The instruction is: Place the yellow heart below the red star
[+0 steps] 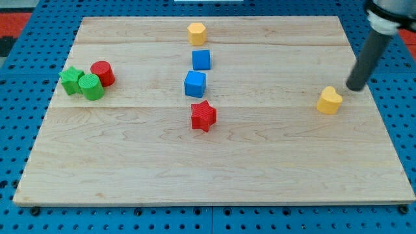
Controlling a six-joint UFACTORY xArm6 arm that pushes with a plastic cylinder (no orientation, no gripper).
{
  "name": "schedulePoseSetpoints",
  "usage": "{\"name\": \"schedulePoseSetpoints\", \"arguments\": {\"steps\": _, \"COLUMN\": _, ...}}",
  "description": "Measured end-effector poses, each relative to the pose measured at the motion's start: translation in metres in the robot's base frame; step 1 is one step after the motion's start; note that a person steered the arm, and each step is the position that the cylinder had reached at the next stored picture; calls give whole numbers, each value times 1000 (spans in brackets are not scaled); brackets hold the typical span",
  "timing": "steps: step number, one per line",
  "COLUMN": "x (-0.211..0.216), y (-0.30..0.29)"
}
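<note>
Yellow heart (329, 100) lies near the view's right edge of the wooden worktop (130, 162), well apart from the red star (203, 116) at centre. Our tool is a plain rod, nothing to open or hold; our tip (355, 88) stands just up and right of the heart, seemingly not touching. We judge that position suits a push leftward and downward. Two blue cubes (195, 84) sit above the star, clear of the likely path.

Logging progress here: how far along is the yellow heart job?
Nothing is done yet: the yellow heart sits far toward the view's right of the red star. In hand: my tip is just upper-right of the heart. Left: pushing it leftward to below the star.
</note>
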State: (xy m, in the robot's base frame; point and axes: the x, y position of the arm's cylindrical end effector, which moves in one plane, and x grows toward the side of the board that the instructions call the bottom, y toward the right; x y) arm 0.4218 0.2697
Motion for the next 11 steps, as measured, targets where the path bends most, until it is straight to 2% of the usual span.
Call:
{"name": "schedulePoseSetpoints", "arguments": {"steps": 1, "x": 36, "y": -82}}
{"name": "schedulePoseSetpoints", "arguments": {"steps": 2, "x": 42, "y": -158}}
{"name": "schedulePoseSetpoints", "arguments": {"steps": 3, "x": 6, "y": -121}}
{"name": "schedulePoseSetpoints", "arguments": {"steps": 4, "x": 14, "y": -175}}
{"name": "schedulePoseSetpoints", "arguments": {"steps": 5, "x": 60, "y": -215}}
{"name": "schedulePoseSetpoints", "arguments": {"steps": 6, "x": 81, "y": -194}}
{"name": "schedulePoseSetpoints", "arguments": {"steps": 7, "x": 70, "y": -182}}
{"name": "schedulePoseSetpoints", "arguments": {"steps": 8, "x": 50, "y": -200}}
{"name": "schedulePoseSetpoints", "arguments": {"steps": 10, "x": 119, "y": -243}}
{"name": "schedulePoseSetpoints", "arguments": {"steps": 11, "x": 102, "y": -222}}
